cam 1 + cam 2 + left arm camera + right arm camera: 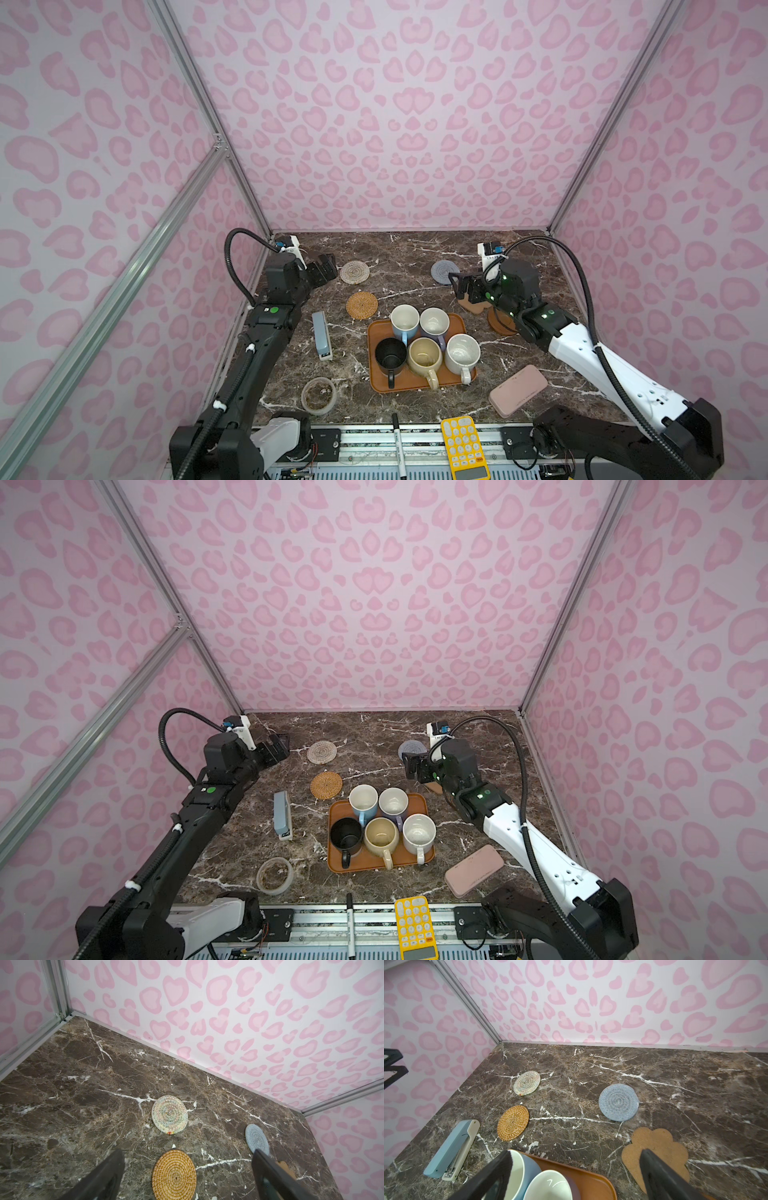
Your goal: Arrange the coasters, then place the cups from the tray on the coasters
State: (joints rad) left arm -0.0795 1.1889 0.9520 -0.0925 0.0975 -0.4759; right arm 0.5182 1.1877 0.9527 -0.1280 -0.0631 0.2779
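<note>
Beyond the tray [376, 330], my left gripper [323, 270] and right gripper [461, 286] hang released, empty. I judge we're mid-arranging; next, pinch the cork flower coaster [652, 1147].

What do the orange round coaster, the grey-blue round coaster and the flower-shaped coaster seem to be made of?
The orange round coaster looks like woven rattan or straw, slightly glossy: coiled ribbed strands show. The grey-blue round coaster seems soft cotton rope, matte, wound in a spiral. The flower-shaped coaster looks like cork: tan, grainy, matte.
</note>
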